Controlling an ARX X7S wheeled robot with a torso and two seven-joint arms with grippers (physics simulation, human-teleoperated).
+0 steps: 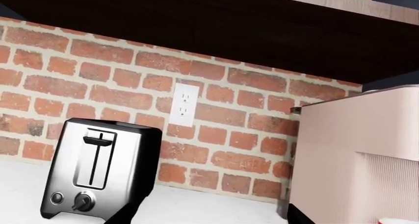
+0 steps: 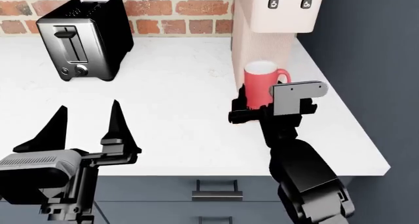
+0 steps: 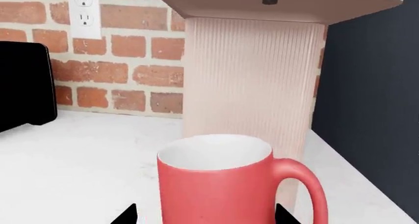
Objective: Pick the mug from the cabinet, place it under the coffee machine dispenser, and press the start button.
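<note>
Glossy coral mug (image 2: 262, 83) between the right gripper (image 2: 248, 109) fingers; left gripper (image 2: 78, 123) fingers splayed, empty.

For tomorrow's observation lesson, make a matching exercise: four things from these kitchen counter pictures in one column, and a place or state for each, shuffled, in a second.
Things
1. coral-red mug
2. black-and-chrome toaster
3. white wall outlet
4. left gripper

Places or states
A. on the brick wall
B. open, holding nothing
C. on the counter's left part
D. below the pale beige coffee machine's overhanging head

Pairs: 1-D, 2-C, 3-A, 4-B
</note>
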